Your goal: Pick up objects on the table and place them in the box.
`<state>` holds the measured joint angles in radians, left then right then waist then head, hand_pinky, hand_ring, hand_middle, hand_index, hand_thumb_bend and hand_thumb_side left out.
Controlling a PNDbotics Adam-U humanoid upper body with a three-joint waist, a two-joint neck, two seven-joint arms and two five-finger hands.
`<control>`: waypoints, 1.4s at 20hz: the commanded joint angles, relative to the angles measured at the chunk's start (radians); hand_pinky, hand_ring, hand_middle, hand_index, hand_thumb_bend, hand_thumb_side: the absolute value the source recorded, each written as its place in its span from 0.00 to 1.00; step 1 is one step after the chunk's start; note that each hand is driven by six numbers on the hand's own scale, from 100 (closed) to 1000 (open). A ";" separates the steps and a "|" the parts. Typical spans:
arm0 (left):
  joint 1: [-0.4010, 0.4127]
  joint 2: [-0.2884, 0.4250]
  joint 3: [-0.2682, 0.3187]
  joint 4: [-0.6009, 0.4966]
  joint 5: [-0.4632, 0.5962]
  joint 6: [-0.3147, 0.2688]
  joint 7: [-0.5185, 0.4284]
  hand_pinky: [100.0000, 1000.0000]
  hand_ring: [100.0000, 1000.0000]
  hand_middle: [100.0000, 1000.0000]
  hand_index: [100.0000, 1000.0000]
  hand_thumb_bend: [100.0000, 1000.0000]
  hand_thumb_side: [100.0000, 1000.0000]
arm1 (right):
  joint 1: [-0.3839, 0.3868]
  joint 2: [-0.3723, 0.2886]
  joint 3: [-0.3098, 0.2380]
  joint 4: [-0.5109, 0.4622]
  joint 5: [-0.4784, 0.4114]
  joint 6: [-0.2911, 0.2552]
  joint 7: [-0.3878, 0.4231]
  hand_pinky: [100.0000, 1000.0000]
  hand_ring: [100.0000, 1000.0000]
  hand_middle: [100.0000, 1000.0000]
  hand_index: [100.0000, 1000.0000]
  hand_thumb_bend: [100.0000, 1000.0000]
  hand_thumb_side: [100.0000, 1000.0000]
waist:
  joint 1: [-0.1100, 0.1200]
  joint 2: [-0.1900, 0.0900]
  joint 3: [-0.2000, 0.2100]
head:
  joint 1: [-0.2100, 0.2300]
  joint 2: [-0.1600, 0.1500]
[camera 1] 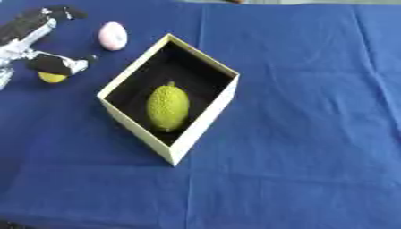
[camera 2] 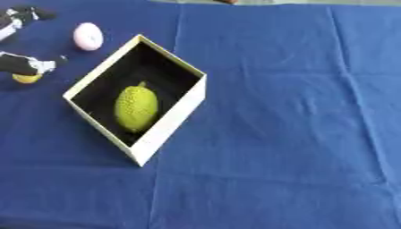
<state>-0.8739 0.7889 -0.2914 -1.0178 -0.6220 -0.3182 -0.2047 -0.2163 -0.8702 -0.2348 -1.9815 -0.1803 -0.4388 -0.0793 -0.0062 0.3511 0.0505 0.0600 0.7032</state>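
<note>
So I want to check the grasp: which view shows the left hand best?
The left eye view: the left hand shows with its fingers spread over the small yellow object. The right eye view crops it at the edge.

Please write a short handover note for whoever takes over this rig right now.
Left hand: at the upper left, fingers spread over a small yellow object on the blue cloth; whether it is gripped is unclear.
Right hand: not in view.
Done: the green bumpy fruit lies inside the box.
Left: the yellow object, and the pink egg-shaped object lying beyond the box's far-left side.
</note>
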 commanded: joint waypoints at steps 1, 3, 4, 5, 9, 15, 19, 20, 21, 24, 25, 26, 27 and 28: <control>-0.035 0.025 0.058 0.076 -0.072 -0.056 -0.070 0.93 0.92 0.84 0.94 0.36 0.34 | 0.002 -0.039 -0.028 -0.019 -0.047 0.014 0.021 0.87 0.84 0.41 0.73 0.00 0.47 | 0.003 -0.027 0.003 | -0.006 0.000; -0.046 0.030 0.083 0.107 -0.103 -0.086 -0.101 0.93 0.92 0.85 0.95 0.34 0.29 | 0.006 -0.037 -0.034 -0.019 -0.060 0.022 0.037 0.87 0.84 0.41 0.73 0.00 0.47 | 0.003 -0.028 0.005 | -0.009 0.001; -0.049 0.033 0.096 0.115 -0.118 -0.101 -0.117 0.93 0.93 0.85 0.95 0.33 0.24 | 0.007 -0.036 -0.035 -0.019 -0.064 0.025 0.043 0.87 0.84 0.41 0.73 0.00 0.47 | 0.003 -0.028 0.006 | -0.011 0.001; -0.050 0.036 0.107 0.123 -0.133 -0.116 -0.131 0.93 0.93 0.85 0.95 0.33 0.21 | 0.008 -0.034 -0.036 -0.019 -0.067 0.027 0.049 0.87 0.84 0.41 0.73 0.00 0.47 | 0.003 -0.028 0.007 | -0.013 0.002; -0.039 0.054 0.144 0.138 -0.192 -0.163 -0.191 0.93 0.92 0.85 0.96 0.38 0.30 | 0.012 -0.028 -0.039 -0.019 -0.072 0.037 0.063 0.87 0.84 0.40 0.73 0.00 0.47 | 0.005 -0.028 0.010 | -0.022 0.005; -0.027 0.055 0.218 0.114 -0.279 -0.229 -0.280 0.93 0.93 0.85 0.96 0.41 0.41 | 0.021 -0.021 -0.043 -0.019 -0.068 0.055 0.075 0.87 0.84 0.40 0.72 0.00 0.47 | 0.009 -0.029 0.017 | -0.031 0.010; -0.031 0.050 0.247 0.099 -0.289 -0.241 -0.339 0.93 0.93 0.85 0.96 0.41 0.41 | 0.022 -0.020 -0.043 -0.019 -0.067 0.058 0.077 0.87 0.84 0.40 0.72 0.00 0.47 | 0.009 -0.029 0.019 | -0.032 0.011; -0.032 0.049 0.251 0.094 -0.285 -0.239 -0.354 0.93 0.93 0.85 0.96 0.41 0.41 | 0.023 -0.020 -0.044 -0.019 -0.067 0.058 0.077 0.87 0.84 0.40 0.72 0.00 0.47 | 0.009 -0.029 0.019 | -0.033 0.011; -0.033 0.046 0.257 0.091 -0.279 -0.235 -0.369 0.91 0.92 0.83 0.96 0.41 0.45 | 0.026 -0.016 -0.042 -0.018 -0.067 0.060 0.079 0.87 0.83 0.39 0.71 0.00 0.47 | 0.008 -0.029 0.018 | -0.030 0.008; -0.038 0.024 0.277 0.080 -0.264 -0.202 -0.410 0.91 0.91 0.83 0.96 0.41 0.45 | 0.039 0.002 -0.040 -0.018 -0.060 0.084 0.094 0.88 0.83 0.39 0.71 0.00 0.47 | 0.008 -0.029 0.014 | -0.026 0.003; -0.038 0.019 0.281 0.075 -0.261 -0.190 -0.419 0.90 0.91 0.83 0.96 0.41 0.45 | 0.040 0.006 -0.040 -0.019 -0.058 0.089 0.098 0.88 0.83 0.39 0.71 0.00 0.47 | 0.008 -0.029 0.014 | -0.025 0.002; -0.039 0.015 0.283 0.071 -0.262 -0.178 -0.424 0.90 0.91 0.83 0.96 0.41 0.45 | 0.042 0.009 -0.040 -0.019 -0.057 0.094 0.102 0.88 0.83 0.39 0.71 0.00 0.47 | 0.008 -0.028 0.013 | -0.025 0.002; -0.040 0.012 0.284 0.067 -0.265 -0.167 -0.424 0.90 0.91 0.83 0.96 0.42 0.45 | 0.043 0.012 -0.040 -0.019 -0.056 0.098 0.106 0.88 0.83 0.38 0.71 0.00 0.46 | 0.008 -0.028 0.013 | -0.024 0.002; -0.041 0.009 0.286 0.064 -0.271 -0.158 -0.421 0.90 0.91 0.83 0.96 0.42 0.45 | 0.045 0.014 -0.040 -0.019 -0.054 0.101 0.111 0.88 0.83 0.38 0.71 0.00 0.46 | 0.008 -0.028 0.012 | -0.024 0.002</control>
<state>-0.8923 0.7732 -0.0269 -0.9329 -0.8936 -0.4805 -0.6131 -0.1665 -0.8371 -0.2614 -1.9848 -0.2391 -0.3428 0.0267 0.0003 0.3477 0.0624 0.0322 0.7121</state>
